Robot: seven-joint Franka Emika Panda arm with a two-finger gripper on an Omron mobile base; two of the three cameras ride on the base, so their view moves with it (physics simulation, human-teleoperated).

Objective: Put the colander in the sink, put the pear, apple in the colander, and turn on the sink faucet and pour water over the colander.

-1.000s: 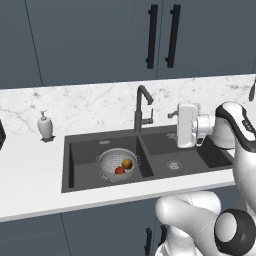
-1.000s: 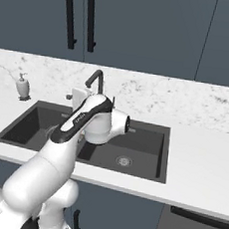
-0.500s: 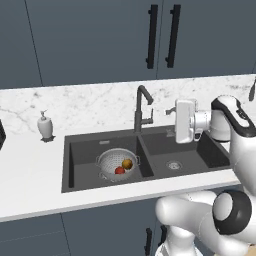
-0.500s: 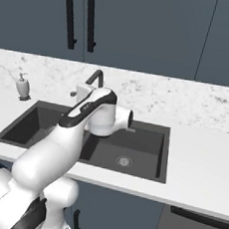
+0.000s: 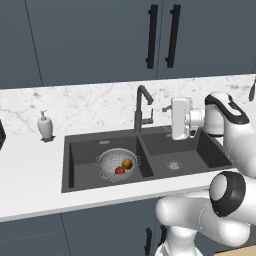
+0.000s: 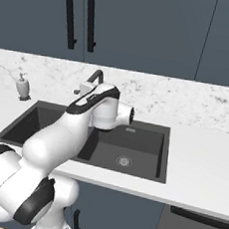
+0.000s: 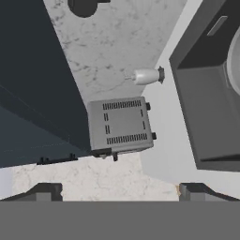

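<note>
Since the earlier pictures the arm has swung its hand from over the right basin toward the sink faucet [image 5: 142, 107]; the hand, still on edge, now stands just right of the spout.

Landmark: faucet, at the back rim of the sink [image 5: 80, 145], on the divider between the two basins.

- Colander [image 5: 116, 164]: sitting in the basin left of the faucet, upright.
- Apple [image 5: 119, 170] and pear [image 5: 127, 163]: both inside the colander, touching or nearly so.
- Gripper [image 7: 119, 190]: in the hand view its two dark fingers [image 7: 44, 191] stand wide apart with nothing between them. That camera looks past the faucet along the worktop [image 7: 164, 140], toward a toaster [image 7: 121, 124] and the white soap dispenser [image 7: 146, 76] well left of the faucet.

Judgement: the loading steps look done; the step in hand is turning the water on. The lever is small and sits on the faucet's side; from these views I cannot tell exactly how far the fingers are from it. To do it well: bring the open fingers level with the lever, push it with one fingertip, don't knock the spout, then check the spout points over the colander's basin.
</note>
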